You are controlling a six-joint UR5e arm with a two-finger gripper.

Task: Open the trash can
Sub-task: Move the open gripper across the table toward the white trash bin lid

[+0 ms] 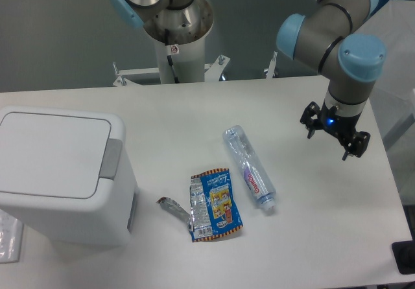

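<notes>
The trash can [55, 172] is a large boxy white bin at the left of the table. Its flat white lid [48, 153] lies closed, with a grey push-button tab [110, 158] on its right edge. My gripper [332, 141] hangs at the right side of the table, far from the can, pointing down above the tabletop. Its two dark fingers [310, 128] stand apart and hold nothing.
A clear plastic water bottle [249, 168] lies at the table's middle. A colourful snack wrapper [215, 203] and a small foil scrap [171, 205] lie in front of it, right of the can. A second arm's base [175, 17] stands at the back.
</notes>
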